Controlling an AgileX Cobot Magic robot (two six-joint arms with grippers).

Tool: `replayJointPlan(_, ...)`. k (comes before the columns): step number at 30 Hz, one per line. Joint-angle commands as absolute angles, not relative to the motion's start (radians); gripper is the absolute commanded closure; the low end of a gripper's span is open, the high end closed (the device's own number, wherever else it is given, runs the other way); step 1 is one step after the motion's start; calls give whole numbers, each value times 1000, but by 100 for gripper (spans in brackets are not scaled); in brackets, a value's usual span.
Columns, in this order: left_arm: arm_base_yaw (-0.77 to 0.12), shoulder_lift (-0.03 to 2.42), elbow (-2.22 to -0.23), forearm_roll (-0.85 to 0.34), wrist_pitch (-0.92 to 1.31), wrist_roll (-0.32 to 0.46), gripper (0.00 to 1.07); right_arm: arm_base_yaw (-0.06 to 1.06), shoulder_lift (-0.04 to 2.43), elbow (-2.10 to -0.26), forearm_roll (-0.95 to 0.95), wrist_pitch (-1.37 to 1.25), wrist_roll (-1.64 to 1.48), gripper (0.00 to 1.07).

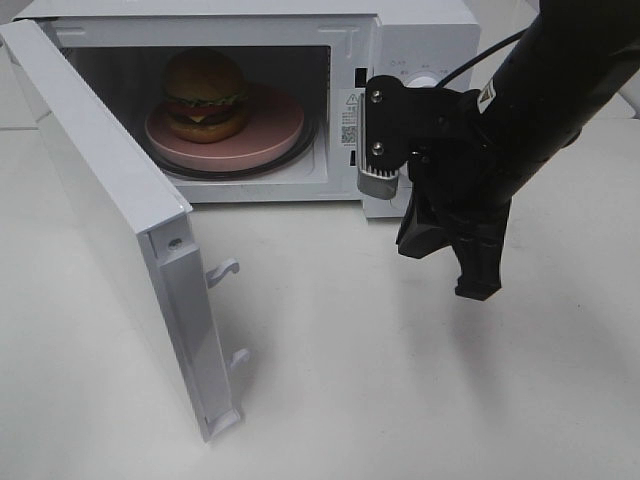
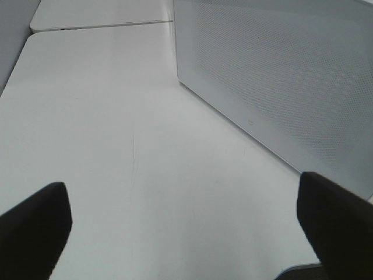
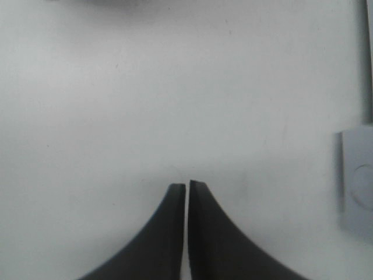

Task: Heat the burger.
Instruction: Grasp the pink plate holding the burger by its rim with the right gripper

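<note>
The burger [image 1: 205,95] sits on a round pink plate [image 1: 275,140] inside the white microwave [image 1: 420,40], whose door [image 1: 100,200] stands swung wide open to the left. My right gripper [image 1: 455,270] hangs above the table just in front of the microwave's control panel, to the right of the cavity. Its black fingers are shut with nothing between them, as the right wrist view [image 3: 187,188] shows. My left gripper [image 2: 183,189] is open and empty in the left wrist view, over bare table beside the door's outer face [image 2: 280,76]. It is out of the exterior view.
The open door juts toward the front left, with two latch hooks [image 1: 225,270] on its inner edge. White table [image 1: 380,380] spreads in front of the microwave. A black cable [image 1: 480,58] runs behind the right arm.
</note>
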State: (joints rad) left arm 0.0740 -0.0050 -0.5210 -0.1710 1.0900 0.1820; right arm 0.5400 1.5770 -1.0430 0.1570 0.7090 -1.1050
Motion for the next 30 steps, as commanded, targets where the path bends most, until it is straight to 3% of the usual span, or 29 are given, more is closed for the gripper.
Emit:
replayJointPlan(1, 77, -24, -519, -176, 1075, 176, 9, 536, 1565, -1052, 143, 713, -1315, 101)
replayJointPlan(12, 77, -24, -519, -176, 1075, 176, 9, 537, 1565, -1052, 116, 657, -1557, 97)
replayJointPlan(17, 77, -24, -519, -176, 1075, 176, 9, 539, 1565, -1052, 101, 615, -1584, 89)
replayJointPlan(20, 77, -24, -519, -176, 1075, 176, 9, 539, 1565, -1052, 100, 602, -1584, 77)
replayJointPlan(21, 77, -24, -519, -176, 1075, 176, 9, 539, 1565, -1052, 100, 593, -1582, 67)
replayJointPlan(22, 77, -24, -519, -176, 1075, 176, 9, 539, 1565, -1052, 100, 593, -1582, 67)
replayJointPlan(24, 77, -24, -519, -176, 1075, 176, 9, 539, 1565, -1052, 102, 574, -1571, 50)
replayJointPlan(25, 77, -24, -519, -176, 1075, 176, 9, 539, 1565, -1052, 102, 574, -1571, 50)
replayJointPlan(26, 77, -24, -519, -176, 1075, 176, 9, 539, 1565, -1052, 111, 570, -1551, 38)
replayJointPlan(27, 77, -24, -519, -176, 1075, 176, 9, 539, 1565, -1052, 111, 570, -1551, 38)
replayJointPlan(29, 77, -24, -519, -176, 1075, 176, 9, 539, 1565, -1052, 113, 570, -1495, 24)
replayJointPlan(30, 77, -24, -519, -176, 1075, 176, 9, 539, 1565, -1052, 113, 570, -1495, 24)
